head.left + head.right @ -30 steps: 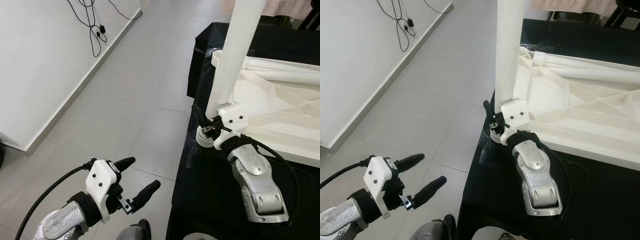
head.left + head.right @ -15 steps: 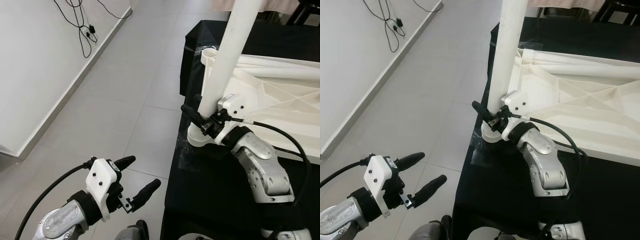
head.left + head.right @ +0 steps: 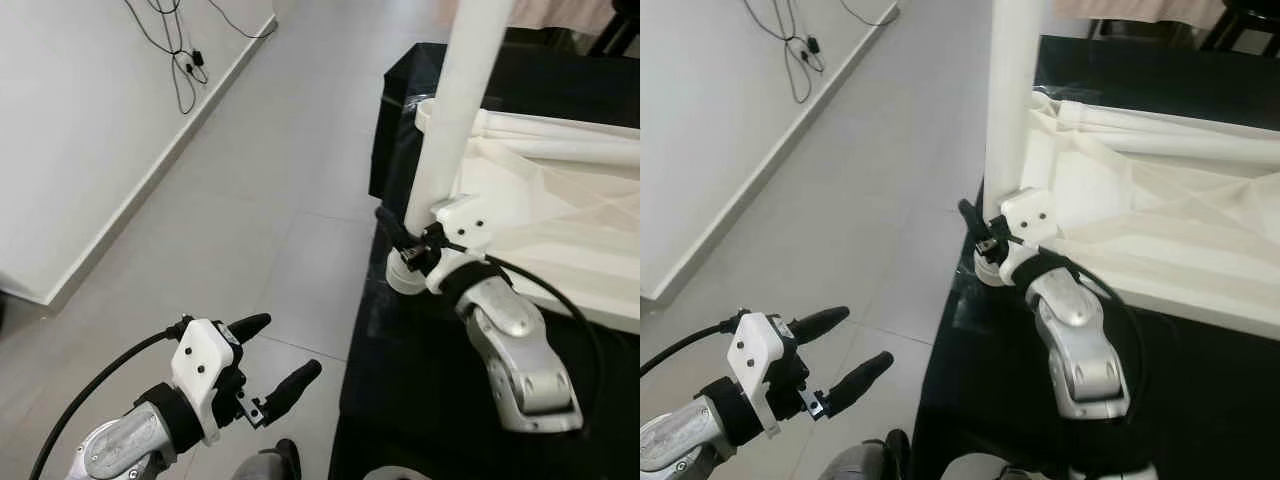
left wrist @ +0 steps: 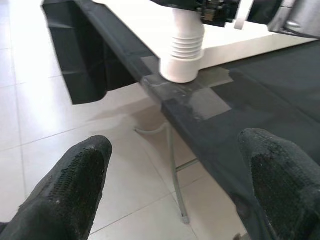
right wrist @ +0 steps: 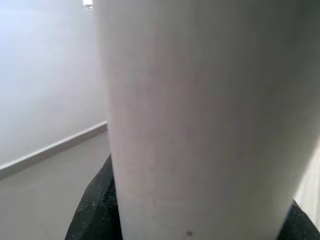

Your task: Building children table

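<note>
Our right gripper [image 3: 412,247] is clamped around the white leg [image 3: 452,118] low down, just above its ribbed foot; in the right wrist view the leg [image 5: 200,115] sits between the two black fingers [image 5: 95,210], which press on either side of it. The leg stands nearly upright partway along the left side of the black worktop [image 3: 440,390], its ribbed end [image 4: 183,57] resting just inside the worktop's left edge, beside a taped patch. Just behind the leg lies the white tabletop [image 3: 560,230], underside up, touching the leg's base and spreading toward the worktop's far right side. Our left gripper [image 3: 270,365] hangs over the tiled floor [image 3: 250,200], well apart from the worktop's left edge, its fingers [image 4: 75,185] spread wide and holding nothing. To the left of the worktop we have a broad stretch of floor running out to the white wall [image 3: 70,120], where black cables [image 3: 185,60] hang down. The worktop's near part, in front of the tabletop, is bare black cloth under our right arm [image 3: 515,350].
</note>
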Controlling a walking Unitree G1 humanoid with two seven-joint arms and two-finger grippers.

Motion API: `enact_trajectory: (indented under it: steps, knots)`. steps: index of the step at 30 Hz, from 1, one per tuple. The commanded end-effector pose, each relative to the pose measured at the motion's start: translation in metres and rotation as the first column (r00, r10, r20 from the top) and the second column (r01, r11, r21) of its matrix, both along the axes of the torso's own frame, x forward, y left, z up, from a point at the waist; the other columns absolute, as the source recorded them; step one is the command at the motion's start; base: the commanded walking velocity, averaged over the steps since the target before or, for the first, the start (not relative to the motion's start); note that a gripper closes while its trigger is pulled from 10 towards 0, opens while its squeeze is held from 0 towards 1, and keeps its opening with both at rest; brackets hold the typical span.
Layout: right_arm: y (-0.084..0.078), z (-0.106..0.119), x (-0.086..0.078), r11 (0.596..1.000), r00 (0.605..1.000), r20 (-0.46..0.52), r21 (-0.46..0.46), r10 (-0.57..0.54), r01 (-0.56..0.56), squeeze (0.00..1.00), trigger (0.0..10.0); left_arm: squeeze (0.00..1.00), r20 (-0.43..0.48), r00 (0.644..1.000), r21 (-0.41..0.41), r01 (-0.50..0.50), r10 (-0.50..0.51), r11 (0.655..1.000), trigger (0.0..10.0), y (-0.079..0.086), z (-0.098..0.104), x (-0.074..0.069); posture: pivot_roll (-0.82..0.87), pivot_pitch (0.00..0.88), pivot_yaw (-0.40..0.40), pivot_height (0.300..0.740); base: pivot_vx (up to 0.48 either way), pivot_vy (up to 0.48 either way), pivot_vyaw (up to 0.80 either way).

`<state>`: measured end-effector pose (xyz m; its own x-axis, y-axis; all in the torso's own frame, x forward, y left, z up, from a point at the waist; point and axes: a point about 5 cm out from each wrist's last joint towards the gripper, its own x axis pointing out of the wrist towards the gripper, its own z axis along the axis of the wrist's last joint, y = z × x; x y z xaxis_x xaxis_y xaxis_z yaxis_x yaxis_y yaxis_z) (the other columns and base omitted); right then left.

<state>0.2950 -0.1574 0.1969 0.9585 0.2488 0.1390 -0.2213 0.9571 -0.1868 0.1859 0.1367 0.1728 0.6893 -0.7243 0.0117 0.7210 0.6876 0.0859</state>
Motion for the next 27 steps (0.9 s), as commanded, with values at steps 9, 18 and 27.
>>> enact_trajectory:
  steps: [9, 18, 27]
  knots:
    - [-0.026, -0.061, -0.008, 0.978, 0.934, -0.304, 0.023, -0.189, 0.206, 0.0, 10.0, 0.0, 0.234, 0.972, -0.099, 0.029, -0.005, 0.995, 10.0, 0.02, 0.085, 0.048, 0.03, 0.25, 0.076, 0.74, 0.0, 0.0, 0.0]
    - [-0.015, -0.057, -0.01, 0.977, 0.942, -0.282, 0.056, -0.181, 0.204, 0.0, 10.0, 0.0, 0.371, 0.899, -0.14, 0.303, -0.234, 0.943, 10.0, 0.001, 0.161, 0.083, 0.03, 0.23, 0.091, 0.74, 0.0, 0.0, 0.0]
    - [-0.004, -0.051, -0.012, 0.988, 0.965, -0.232, 0.064, -0.125, 0.143, 0.0, 10.0, 0.0, 0.17, 0.751, -0.07, 0.655, -0.638, 0.752, 10.0, -0.043, 0.173, 0.11, 0.02, 0.222, 0.101, 0.74, 0.0, 0.0, 0.0]
